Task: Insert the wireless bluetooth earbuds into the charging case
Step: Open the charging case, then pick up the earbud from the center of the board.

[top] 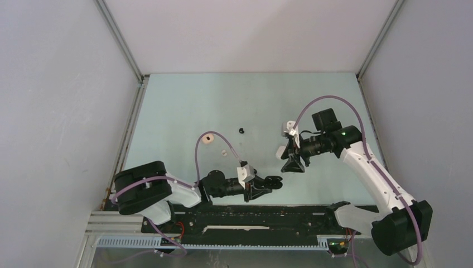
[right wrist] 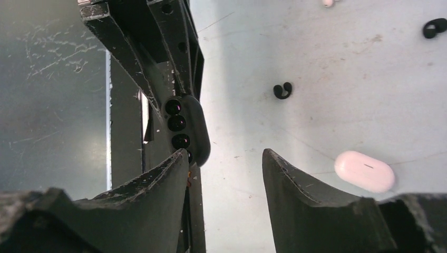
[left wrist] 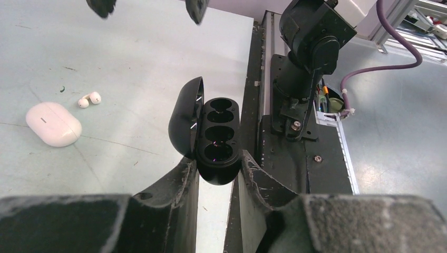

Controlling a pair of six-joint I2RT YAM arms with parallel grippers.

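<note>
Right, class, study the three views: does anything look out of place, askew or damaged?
Nothing looks damaged or spilled, but things are out of place. The black charging case, lid open in the left gripper, has empty wells, while two black earbuds lie apart on the table. One white earbud lies beside the closed white case, the other well away from it.
</note>
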